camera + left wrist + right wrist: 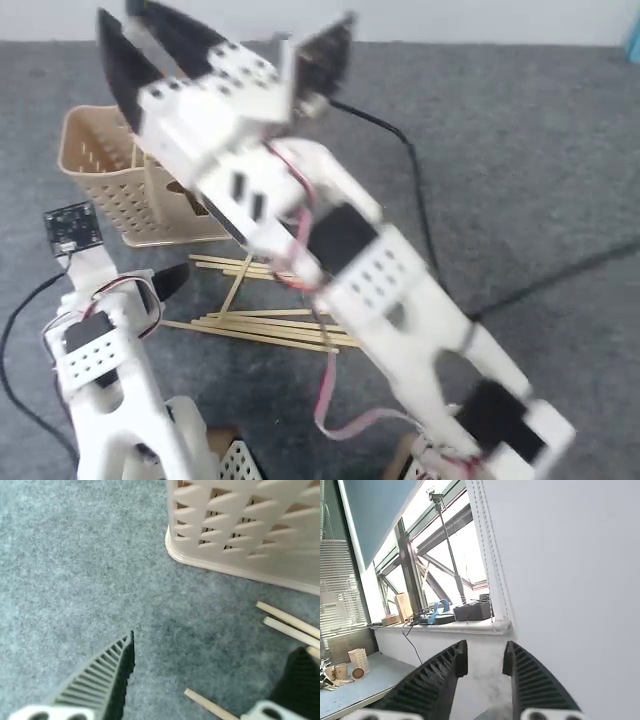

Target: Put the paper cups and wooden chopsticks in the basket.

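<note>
The left gripper (215, 645) hangs wide open and empty, low beside the basket (240, 535), seemingly poised for the chopsticks (287, 622). The right gripper (485, 652), slightly parted and empty, points high, probably leaving room.

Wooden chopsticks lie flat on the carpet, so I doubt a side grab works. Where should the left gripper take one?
Probably from straight above, jaws across the stick's width. The chopstick under the open left gripper lies flat, its end sticking out past the others in the pile, so pinch its thin sides near the shown end.
</note>
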You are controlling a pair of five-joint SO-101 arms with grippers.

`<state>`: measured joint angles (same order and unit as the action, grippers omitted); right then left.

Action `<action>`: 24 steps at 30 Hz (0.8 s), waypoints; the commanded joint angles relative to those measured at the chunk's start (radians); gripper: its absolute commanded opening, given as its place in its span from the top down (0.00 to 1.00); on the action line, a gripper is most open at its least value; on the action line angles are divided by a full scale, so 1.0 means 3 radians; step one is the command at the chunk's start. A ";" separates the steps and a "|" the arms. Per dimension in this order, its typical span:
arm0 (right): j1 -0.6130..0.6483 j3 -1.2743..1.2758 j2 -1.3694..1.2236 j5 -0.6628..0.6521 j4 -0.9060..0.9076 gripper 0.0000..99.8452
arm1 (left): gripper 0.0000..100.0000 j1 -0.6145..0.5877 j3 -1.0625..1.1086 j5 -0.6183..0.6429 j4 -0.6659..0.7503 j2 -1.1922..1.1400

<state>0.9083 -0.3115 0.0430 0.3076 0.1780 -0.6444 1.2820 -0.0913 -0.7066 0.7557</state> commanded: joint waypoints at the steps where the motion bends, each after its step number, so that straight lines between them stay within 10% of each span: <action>1: -0.0105 -0.0880 -0.0596 0.0010 -0.0084 0.88 | 0.56 0.0031 -0.0013 -0.0031 0.0056 0.0072; 6: -0.0269 -0.1872 -0.1404 0.0026 0.0141 0.94 | 0.56 0.0031 -0.0013 -0.0031 0.0056 0.0072; 20: -0.0361 -0.3585 -0.1358 0.0020 0.5281 0.98 | 0.56 0.0031 -0.0013 -0.0041 0.0041 0.0072; 24: -0.0765 -0.3473 -0.1199 0.0031 0.5424 0.98 | 0.56 0.0036 -0.0023 -0.0276 -0.0107 0.0102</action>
<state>0.7795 -1.3349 -0.4112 0.3076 1.7430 -0.6460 1.2820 -0.1128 -0.7081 0.7557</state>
